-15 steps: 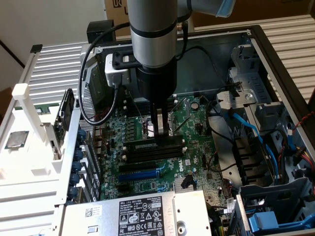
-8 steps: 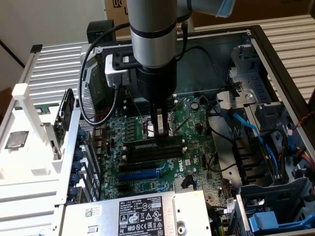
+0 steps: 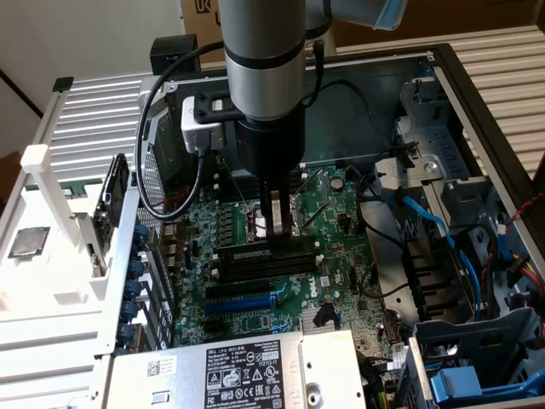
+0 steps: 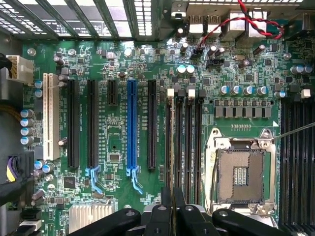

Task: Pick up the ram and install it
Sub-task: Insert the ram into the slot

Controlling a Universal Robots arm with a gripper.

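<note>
I see one ram [image 4: 172, 147], standing edge-on at the outermost of four white-clipped memory slots [image 4: 190, 142], beside the black expansion slot [image 4: 151, 125]. Tool [image 4: 172, 209] is pinched narrow on its top edge. I can't tell if it's seated.

Exterior view: raised, set back, looking down into the open case [image 3: 383, 72], arm [image 3: 264, 68] in front.
Wrist view: close over the board [image 4: 120, 128], facing straight down past the gripper [image 4: 172, 192].
Shared: memory slots [image 4: 189, 142], socket [image 4: 241, 174].
</note>
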